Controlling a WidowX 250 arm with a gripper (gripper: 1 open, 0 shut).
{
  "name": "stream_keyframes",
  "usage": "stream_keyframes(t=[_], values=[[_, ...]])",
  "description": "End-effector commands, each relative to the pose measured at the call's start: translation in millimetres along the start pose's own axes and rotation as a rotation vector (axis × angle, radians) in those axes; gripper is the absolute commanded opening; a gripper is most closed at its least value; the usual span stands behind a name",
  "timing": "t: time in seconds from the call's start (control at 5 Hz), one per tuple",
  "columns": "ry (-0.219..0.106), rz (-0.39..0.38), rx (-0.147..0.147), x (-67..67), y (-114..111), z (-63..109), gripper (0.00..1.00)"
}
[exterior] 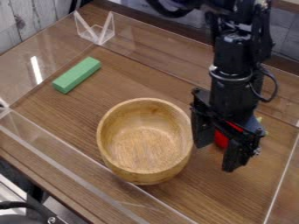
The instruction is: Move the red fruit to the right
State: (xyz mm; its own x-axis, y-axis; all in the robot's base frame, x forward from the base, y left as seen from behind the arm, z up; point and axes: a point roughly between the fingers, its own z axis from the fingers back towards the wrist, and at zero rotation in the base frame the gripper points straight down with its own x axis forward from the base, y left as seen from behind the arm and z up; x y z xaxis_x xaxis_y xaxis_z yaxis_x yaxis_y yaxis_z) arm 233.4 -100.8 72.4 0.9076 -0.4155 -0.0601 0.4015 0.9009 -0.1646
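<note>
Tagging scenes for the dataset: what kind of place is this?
Probably a robotics lab or test bench: a black robot arm over a brown wooden table, with a round light-wood bowl and a green rectangular block.

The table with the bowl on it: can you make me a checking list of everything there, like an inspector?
Surface: brown wooden table, with a pale line running along its side.
Job's things: red fruit, right beside the claw and partly hidden by it.
Clutter: round wooden bowl next to the fruit; green block farther away; white wire-like thing near the far edge.
Claw: open, low over the table by the fruit; its tips are hard to make out.
Cables: dark cable in the near left corner of the picture.
Surroundings: grey ridged thing beyond the table's edge.
</note>
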Motion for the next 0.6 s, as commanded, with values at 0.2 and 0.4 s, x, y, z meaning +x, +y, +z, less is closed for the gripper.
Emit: stream_keyframes(t=[0.2, 0.4], values=[[0.005, -0.082, 0.004, 17.1, 4.0, 18.4, 1.00], [0.007, -0.055, 0.000, 11.4, 13.4, 12.1, 0.00]])
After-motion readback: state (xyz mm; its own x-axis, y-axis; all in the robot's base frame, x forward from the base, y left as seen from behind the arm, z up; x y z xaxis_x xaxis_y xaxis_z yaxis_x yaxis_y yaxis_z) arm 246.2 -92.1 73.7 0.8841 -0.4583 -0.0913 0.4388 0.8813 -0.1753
